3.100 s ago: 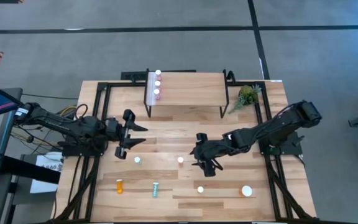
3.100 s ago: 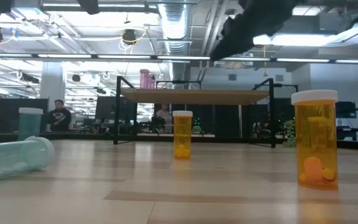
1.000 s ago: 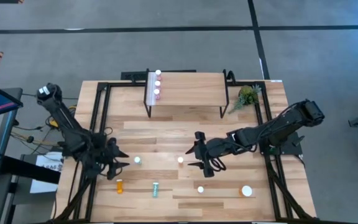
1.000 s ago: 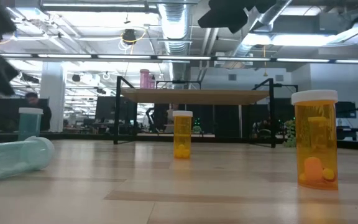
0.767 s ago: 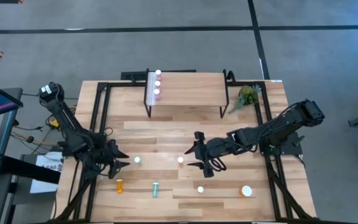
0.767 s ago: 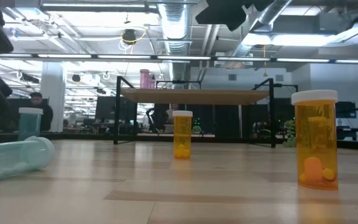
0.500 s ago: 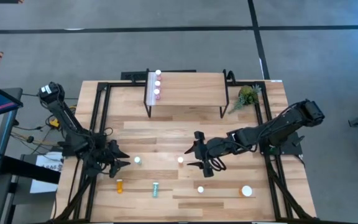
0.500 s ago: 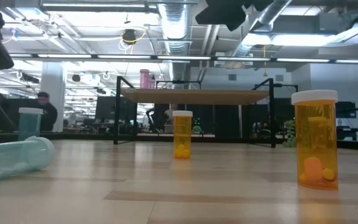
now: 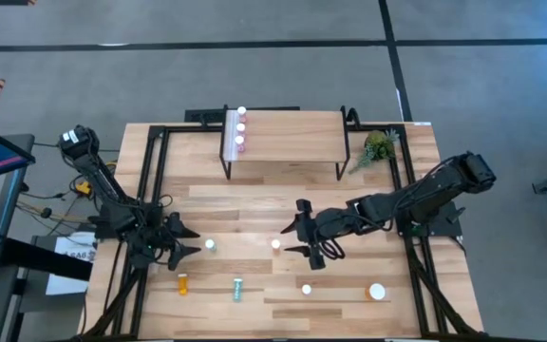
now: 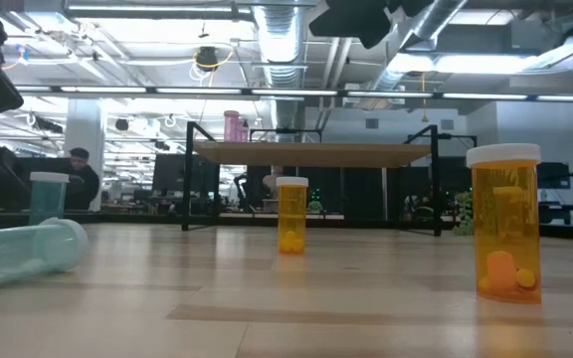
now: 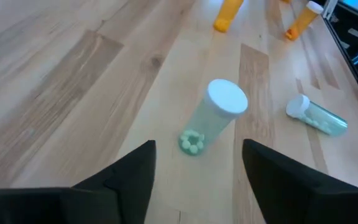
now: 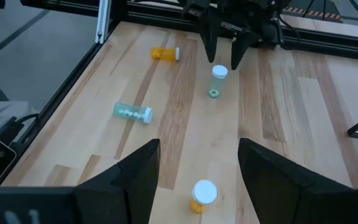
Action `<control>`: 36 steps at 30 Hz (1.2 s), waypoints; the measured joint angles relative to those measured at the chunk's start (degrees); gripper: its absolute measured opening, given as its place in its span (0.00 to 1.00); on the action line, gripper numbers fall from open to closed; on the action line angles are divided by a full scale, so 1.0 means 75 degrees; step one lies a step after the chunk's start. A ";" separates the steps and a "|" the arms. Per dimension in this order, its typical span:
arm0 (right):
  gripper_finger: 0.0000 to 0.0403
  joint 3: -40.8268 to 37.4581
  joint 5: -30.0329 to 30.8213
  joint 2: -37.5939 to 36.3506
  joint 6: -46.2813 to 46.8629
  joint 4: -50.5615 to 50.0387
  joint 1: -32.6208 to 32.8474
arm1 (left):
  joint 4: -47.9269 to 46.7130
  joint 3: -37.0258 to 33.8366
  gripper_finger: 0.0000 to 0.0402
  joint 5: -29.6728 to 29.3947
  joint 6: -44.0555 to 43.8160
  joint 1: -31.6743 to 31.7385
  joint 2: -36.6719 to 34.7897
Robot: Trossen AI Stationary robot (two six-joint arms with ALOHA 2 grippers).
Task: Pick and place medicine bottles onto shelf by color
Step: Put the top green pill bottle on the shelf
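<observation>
On the big wooden table [image 9: 254,204], the shelf [image 9: 288,135] is standing at the far edge, carrying three pink bottles [image 9: 240,126] in a row along its left end. Coming in from the left side, the left arm is holding the left gripper [image 9: 190,243] low over the boards with its fingers parted, empty, pointing at an upright teal bottle [image 9: 211,245] that is sitting just beyond the fingertips; the left wrist view is showing this bottle [image 11: 214,123] framed between the two dark fingers without touching them. Reaching from the right side, the right arm is keeping the right gripper [image 9: 294,239] near the table's middle, fingers apart and gripping nothing, beside a small orange bottle [image 9: 275,245]. Nearer the front edge, a wide orange bottle [image 9: 377,293] is standing at the right, another orange bottle [image 9: 306,290] left of it, a teal bottle [image 9: 237,289] is lying on its side, and an orange one [image 9: 182,283] is lying leftmost.
</observation>
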 joint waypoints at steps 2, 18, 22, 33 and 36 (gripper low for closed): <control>0.59 0.0000 0.0000 0.0000 0.0000 0.0000 0.0000 | 0.0017 0.0000 0.62 0.0060 0.0000 0.0000 0.0018; 0.59 0.0000 -0.0001 -0.0003 -0.0181 0.0184 -0.0006 | 0.0812 0.0661 0.64 0.1160 0.1616 0.0940 0.1967; 0.59 0.0000 -0.0001 -0.0003 -0.0198 0.0181 0.0000 | 0.1107 0.0659 0.64 0.1274 0.1585 0.1147 0.2421; 0.59 0.0000 -0.0001 -0.0003 -0.0259 0.0178 0.0000 | 0.2575 0.0659 0.64 0.1334 0.2133 0.1639 0.3598; 0.59 0.0000 -0.0002 -0.0003 -0.0259 0.0178 0.0000 | 0.2908 0.0659 0.64 0.1300 0.2139 0.1740 0.3966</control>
